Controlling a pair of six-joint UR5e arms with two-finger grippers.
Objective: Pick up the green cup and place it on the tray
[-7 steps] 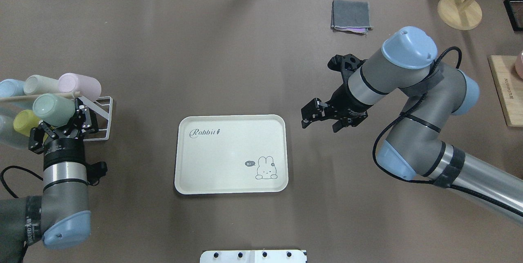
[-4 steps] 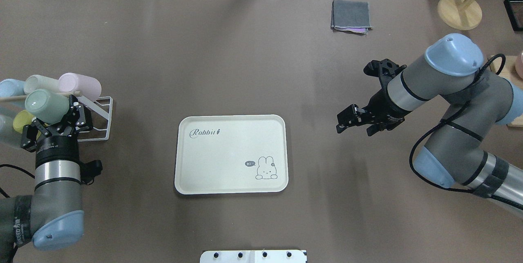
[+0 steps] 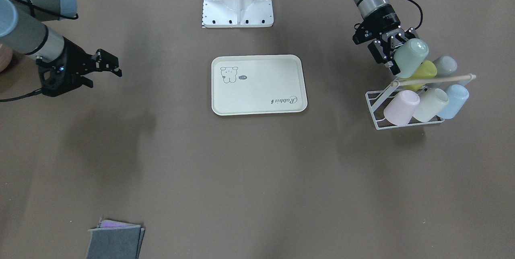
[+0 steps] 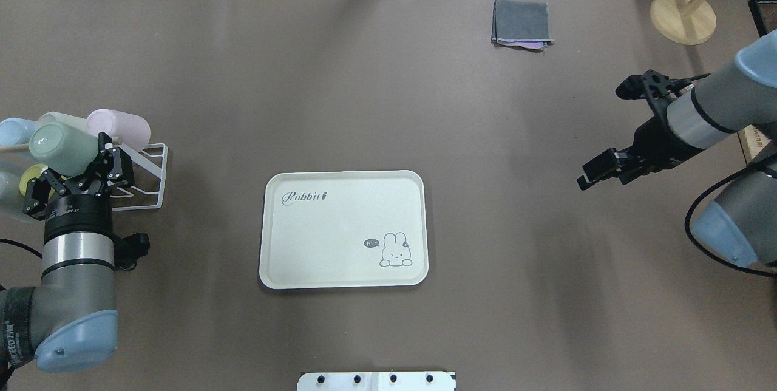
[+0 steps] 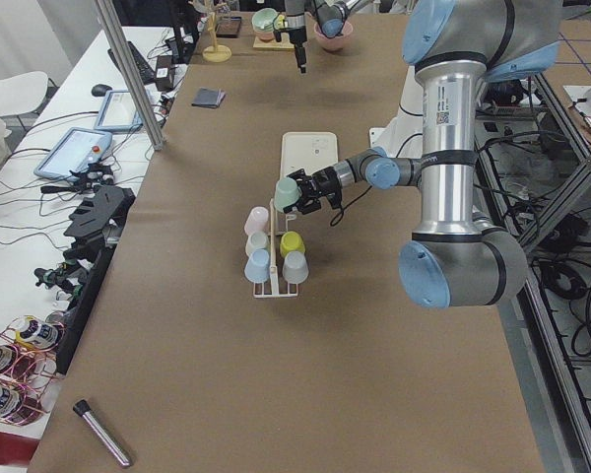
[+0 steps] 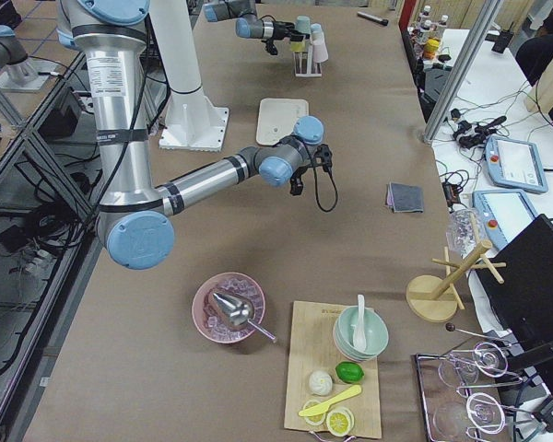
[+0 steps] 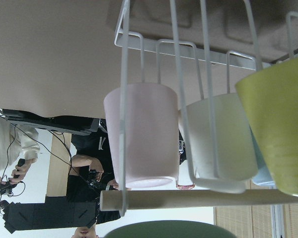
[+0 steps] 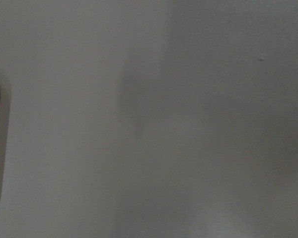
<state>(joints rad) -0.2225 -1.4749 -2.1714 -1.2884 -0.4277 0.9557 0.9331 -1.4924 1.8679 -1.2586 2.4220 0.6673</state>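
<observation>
My left gripper (image 4: 78, 173) is shut on the green cup (image 4: 64, 148), a pale mint tumbler held tilted above the white wire rack (image 4: 149, 180). In the front view the green cup (image 3: 410, 62) sits at the left gripper (image 3: 389, 53), above the yellow-green cup (image 3: 423, 72). Its rim shows at the bottom of the left wrist view (image 7: 164, 229). The cream tray (image 4: 334, 233) lies flat at the table's middle, right of the rack, with nothing on it. My right gripper (image 4: 600, 173) is open and holds nothing, far right of the tray.
The rack holds a pink cup (image 3: 400, 108), a cream cup (image 3: 430, 104), a blue cup (image 3: 452, 100) and a grey-green cup (image 3: 444, 66) under a wooden rod (image 3: 434, 80). A folded grey cloth (image 4: 522, 22) and a wooden stand (image 4: 683, 14) lie at the far right.
My left gripper has risen with the green cup in it. My right arm has swung well to the right, away from the tray.
</observation>
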